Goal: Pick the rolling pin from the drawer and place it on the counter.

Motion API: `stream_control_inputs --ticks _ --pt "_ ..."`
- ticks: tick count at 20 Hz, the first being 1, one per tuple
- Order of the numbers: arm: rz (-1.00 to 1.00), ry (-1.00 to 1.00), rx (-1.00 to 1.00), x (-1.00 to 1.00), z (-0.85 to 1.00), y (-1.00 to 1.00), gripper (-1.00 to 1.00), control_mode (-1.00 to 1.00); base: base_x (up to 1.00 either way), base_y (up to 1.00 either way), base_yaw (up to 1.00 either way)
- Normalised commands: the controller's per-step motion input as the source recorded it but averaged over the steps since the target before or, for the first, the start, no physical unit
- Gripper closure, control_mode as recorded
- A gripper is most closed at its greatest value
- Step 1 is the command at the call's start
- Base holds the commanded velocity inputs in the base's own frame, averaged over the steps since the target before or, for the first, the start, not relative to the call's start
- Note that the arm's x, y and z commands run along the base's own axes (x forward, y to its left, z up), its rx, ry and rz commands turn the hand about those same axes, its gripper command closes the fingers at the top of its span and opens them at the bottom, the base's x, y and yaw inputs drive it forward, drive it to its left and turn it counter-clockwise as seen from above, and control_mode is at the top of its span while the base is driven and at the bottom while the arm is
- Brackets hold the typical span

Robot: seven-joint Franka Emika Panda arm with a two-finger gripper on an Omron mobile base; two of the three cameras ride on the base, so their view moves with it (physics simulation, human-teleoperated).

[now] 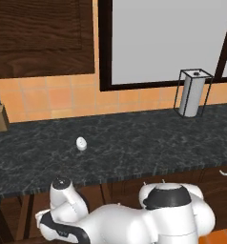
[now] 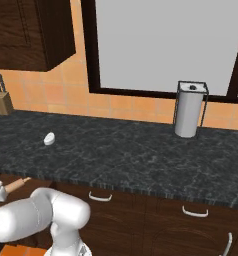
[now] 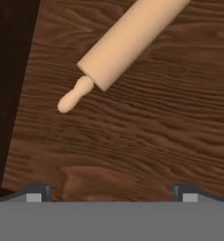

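Hand view: rolling pin (image 3: 128,40) lies upper centre on the drawer (image 3: 132,136) floor, axis diagonal lower-left to upper-right — claw (image 3: 112,194) spread wide, empty.

Below my dark fingertips (image 3: 37,190), a light tan pin (image 3: 128,40) lies on the drawer's (image 3: 132,136) brown wood grain. The counter (image 1: 134,143) is black marble with faint white veins; the egg (image 1: 81,143) on it is white.

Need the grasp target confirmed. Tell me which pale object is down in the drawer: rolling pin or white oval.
The rolling pin, lying on the drawer bottom; the white oval sits on the counter.
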Motion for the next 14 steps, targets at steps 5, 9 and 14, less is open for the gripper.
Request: stream_control_inputs --ticks 5,9,14 --pt "0.00 0.00 0.00 -0.04 -0.15 0.32 -1.00 -1.00 0.00 0.00 0.00" --pt "0.00 0.02 0.00 -0.09 -0.09 0.32 -1.00 -1.00 0.00 0.00 0.00" --pt "0.00 0.01 0.00 -0.18 -0.28 0.29 -1.00 -1.00 0.00 0.00 0.00"
